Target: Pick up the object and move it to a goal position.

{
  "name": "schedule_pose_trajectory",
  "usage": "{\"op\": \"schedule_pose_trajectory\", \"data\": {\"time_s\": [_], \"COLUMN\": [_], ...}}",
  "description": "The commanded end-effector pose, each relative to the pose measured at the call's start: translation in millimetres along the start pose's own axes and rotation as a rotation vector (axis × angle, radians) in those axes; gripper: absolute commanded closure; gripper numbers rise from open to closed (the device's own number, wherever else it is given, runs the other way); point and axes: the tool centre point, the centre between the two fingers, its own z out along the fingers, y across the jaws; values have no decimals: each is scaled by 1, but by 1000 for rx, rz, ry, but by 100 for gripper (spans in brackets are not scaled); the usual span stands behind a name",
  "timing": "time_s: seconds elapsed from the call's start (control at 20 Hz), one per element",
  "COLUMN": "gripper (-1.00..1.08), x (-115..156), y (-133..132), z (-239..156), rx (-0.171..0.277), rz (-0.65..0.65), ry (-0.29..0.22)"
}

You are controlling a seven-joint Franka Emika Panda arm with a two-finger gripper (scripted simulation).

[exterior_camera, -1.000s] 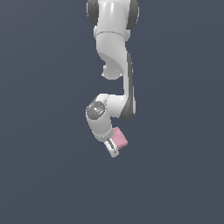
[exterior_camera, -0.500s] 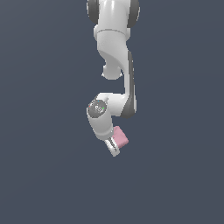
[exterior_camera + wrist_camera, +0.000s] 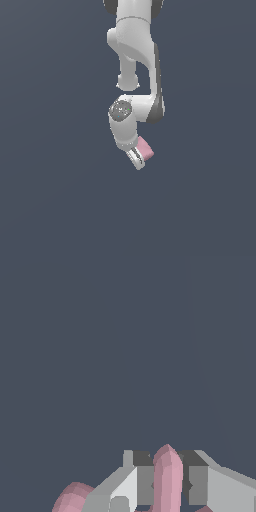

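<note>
The object (image 3: 145,148) is a small pale-pink blocky piece held at the end of the white arm, in the middle of the exterior view. My gripper (image 3: 138,159) is shut on it and tilted toward the exterior view's right. In the wrist view the object's thin pink peg (image 3: 167,478) stands between my two grey fingers (image 3: 142,481), and a rounded pink part (image 3: 72,497) shows beside them. My gripper (image 3: 167,483) hides the rest of the piece.
The white arm (image 3: 134,55) hangs down from the top of the exterior view. Only a plain dark blue-grey background (image 3: 50,190) shows around it; no goal marker shows.
The gripper with the pink object has shifted very slightly toward the exterior view's right and up. The grip has not changed.
</note>
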Motion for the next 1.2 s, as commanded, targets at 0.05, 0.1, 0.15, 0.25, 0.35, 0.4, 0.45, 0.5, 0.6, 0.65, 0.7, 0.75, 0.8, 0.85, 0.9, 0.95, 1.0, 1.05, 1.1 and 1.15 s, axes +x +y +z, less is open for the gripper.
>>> {"op": "schedule_pose_trajectory", "data": {"time_s": [0.05, 0.1, 0.15, 0.25, 0.35, 0.4, 0.45, 0.5, 0.6, 0.65, 0.7, 0.75, 0.8, 0.85, 0.9, 0.95, 1.0, 1.05, 1.1, 1.15], "gripper": [108, 108, 108, 108, 108, 108, 108, 108, 108, 108, 108, 108, 108, 108, 108, 108, 108, 108, 108, 108], "x": [-25, -34, -43, -60, -79, -88, -97, -106, -125, -134, -143, -151, -160, -167, -175, -182, -188, -195, -200, -206], "y": [2, 2, 3, 5, 6, 7, 7, 8, 9, 10, 10, 11, 11, 12, 12, 12, 12, 13, 13, 13], "z": [-19, -25, -31, -44, -58, -65, -71, -78, -92, -99, -106, -112, -119, -125, -130, -136, -141, -146, -150, -154], "rx": [1, 1, 1, 1, 1, 1, 1, 1, 1, 1, 1, 1, 1, 1, 1, 1, 1, 1, 1, 1], "rz": [-1, -1, -1, -1, -1, -1, -1, -1, -1, -1, -1, -1, -1, -1, -1, -1, -1, -1, -1, -1], "ry": [0, 0, 0, 0, 0, 0, 0, 0, 0, 0, 0, 1, 1, 1, 2, 2, 2, 2, 2, 2]}}
